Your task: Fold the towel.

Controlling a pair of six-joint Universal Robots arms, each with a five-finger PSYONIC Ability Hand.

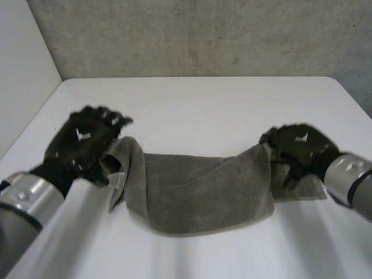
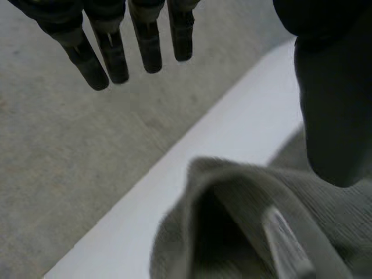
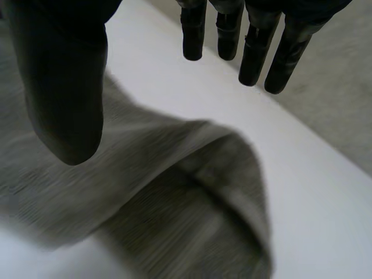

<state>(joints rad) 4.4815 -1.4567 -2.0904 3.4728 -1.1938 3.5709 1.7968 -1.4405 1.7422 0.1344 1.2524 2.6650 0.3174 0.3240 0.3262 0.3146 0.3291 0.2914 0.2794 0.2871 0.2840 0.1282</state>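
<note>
A grey-brown towel (image 1: 197,195) lies bunched across the white table (image 1: 197,110), its two ends raised into loose folds. My left hand (image 1: 84,142) hovers at the towel's left end; in its wrist view the fingers (image 2: 110,49) hang straight and apart from the thumb (image 2: 334,110), with the towel's raised fold (image 2: 244,221) below them and nothing held. My right hand (image 1: 299,145) is over the towel's right end. Its fingers (image 3: 256,49) and thumb (image 3: 67,99) are spread, and the towel's fold (image 3: 192,192) lies loose beneath.
A grey wall (image 1: 197,35) rises behind the table's far edge, and a white panel (image 1: 23,64) stands at the left. Bare tabletop stretches beyond the towel towards the far edge.
</note>
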